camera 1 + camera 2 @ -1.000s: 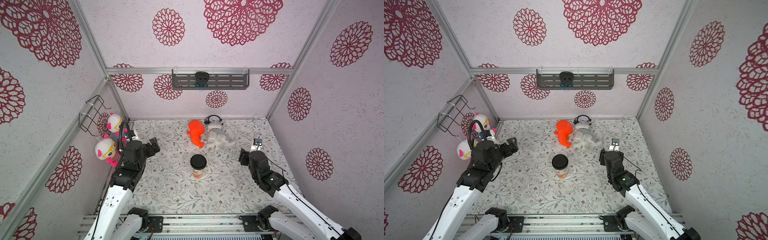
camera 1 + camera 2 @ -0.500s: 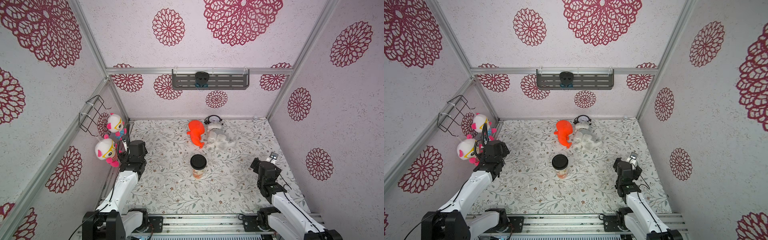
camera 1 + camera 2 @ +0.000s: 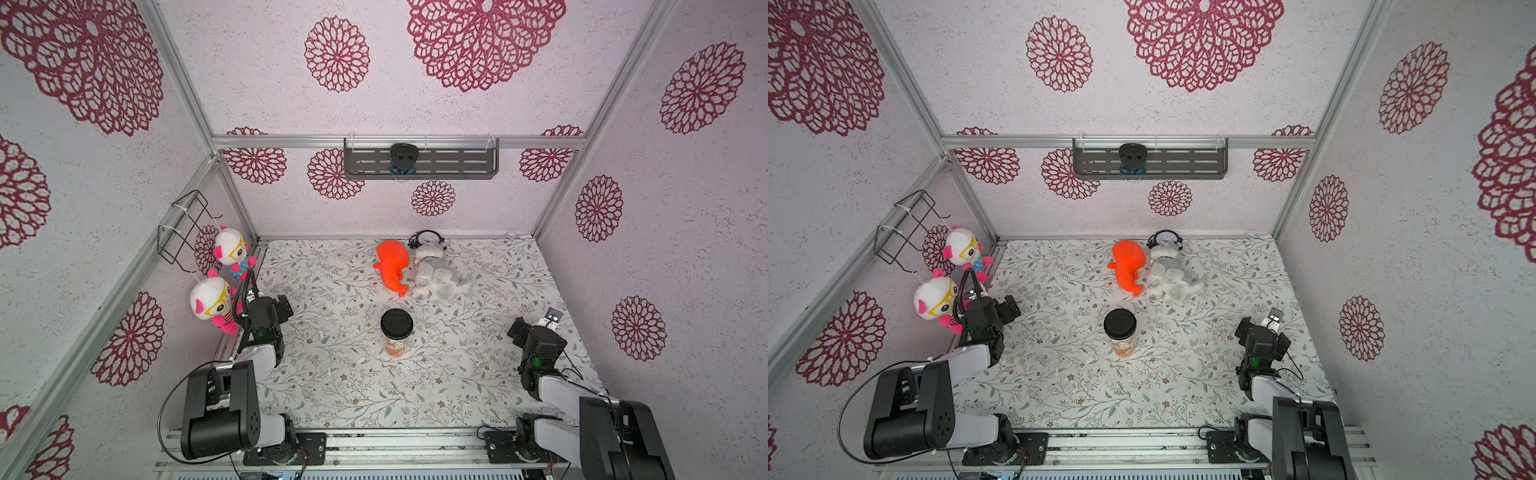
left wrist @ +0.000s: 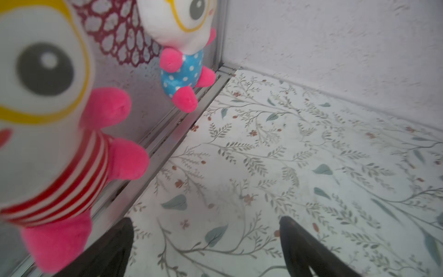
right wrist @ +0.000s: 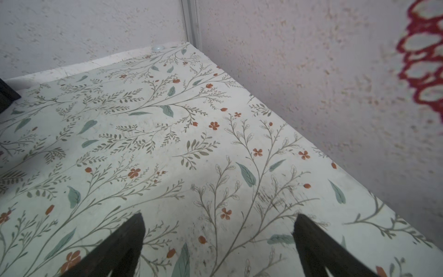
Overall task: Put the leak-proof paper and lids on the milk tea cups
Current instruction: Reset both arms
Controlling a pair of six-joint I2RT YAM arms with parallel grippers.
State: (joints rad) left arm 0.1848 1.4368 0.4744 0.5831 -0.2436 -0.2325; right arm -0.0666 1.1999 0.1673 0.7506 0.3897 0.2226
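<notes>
Cup [image 3: 394,347] capped by black lid [image 3: 397,323], paper unseen, so probably done. Left tool [image 4: 205,218] and right tool [image 5: 219,214] wide, empty.

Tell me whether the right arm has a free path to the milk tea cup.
Probably yes: the right claw is open and empty, and only bare tabletop lies between it and the milk tea cup.

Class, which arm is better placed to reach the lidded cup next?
Right, narrowly. The left gripper and right gripper are both open, empty and about equally far from the cup, but the left one sits close beside a hanging doll.
</notes>
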